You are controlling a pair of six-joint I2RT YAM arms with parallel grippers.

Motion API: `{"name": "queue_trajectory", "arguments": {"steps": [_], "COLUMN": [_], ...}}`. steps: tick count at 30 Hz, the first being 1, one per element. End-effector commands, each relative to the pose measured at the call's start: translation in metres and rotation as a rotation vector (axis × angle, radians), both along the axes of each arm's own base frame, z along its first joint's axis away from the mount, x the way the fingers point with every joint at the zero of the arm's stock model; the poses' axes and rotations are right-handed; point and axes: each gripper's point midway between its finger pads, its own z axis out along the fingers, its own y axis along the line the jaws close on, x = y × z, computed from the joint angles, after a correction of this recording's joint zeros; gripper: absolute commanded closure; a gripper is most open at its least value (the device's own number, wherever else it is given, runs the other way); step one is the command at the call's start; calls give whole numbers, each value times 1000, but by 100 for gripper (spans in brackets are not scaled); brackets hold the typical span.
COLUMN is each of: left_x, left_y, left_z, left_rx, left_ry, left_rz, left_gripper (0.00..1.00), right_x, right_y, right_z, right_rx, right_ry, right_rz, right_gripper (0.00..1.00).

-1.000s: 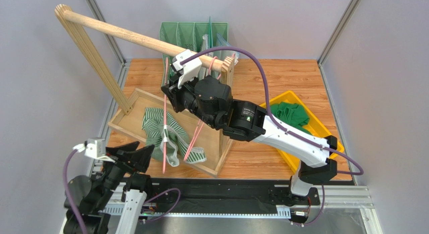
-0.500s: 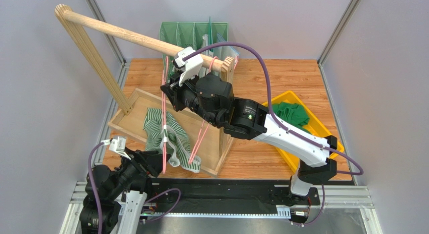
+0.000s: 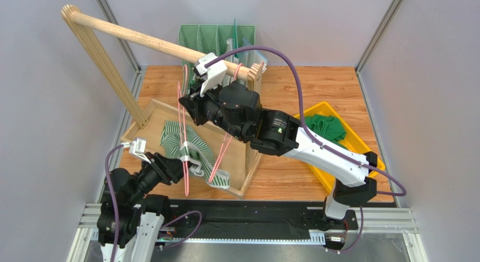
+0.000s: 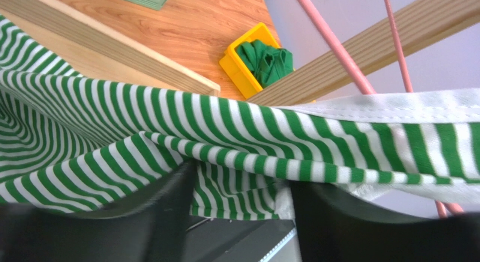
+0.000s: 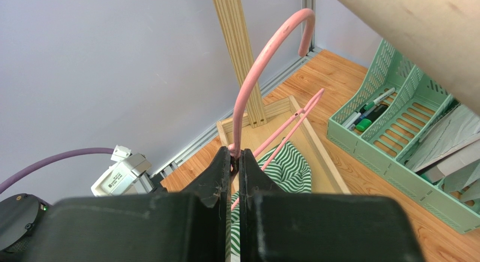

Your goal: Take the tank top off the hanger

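Observation:
A green-and-white striped tank top hangs on a pink hanger over the wooden tray. My right gripper is shut on the hanger's neck, just below the hook, its tips pressed together. The tank top sags below it. My left gripper is open at the garment's upper part, near the strap. In the left wrist view the striped cloth drapes over and between the spread fingers, and the pink hanger rods run behind.
A wooden rail on slanted posts spans the back left. A green file organizer stands behind it. A yellow bin with dark green cloth sits at the right.
My left arm has moved down and forward from the near-left corner to the tank top's upper part, near the strap. The hanger and the right gripper have stayed about where they were.

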Motion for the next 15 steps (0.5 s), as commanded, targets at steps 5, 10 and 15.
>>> {"name": "queue_trajectory", "arguments": {"steps": [5, 10, 15], "left_x": [-5, -17, -49], "left_y": [0, 23, 46], "left_z": [25, 28, 50], "left_rx": [-20, 59, 104], "left_ry": [-71, -74, -158], "left_rz": [0, 132, 249], "left_gripper": [95, 100, 100], "right_x": [1, 8, 21], "right_y": [-6, -11, -16], "right_z": [28, 24, 15], "right_rx": [95, 70, 43], "right_ry": [-11, -29, -46], "right_rz": [-16, -62, -146], "right_gripper": [100, 100, 100]}}
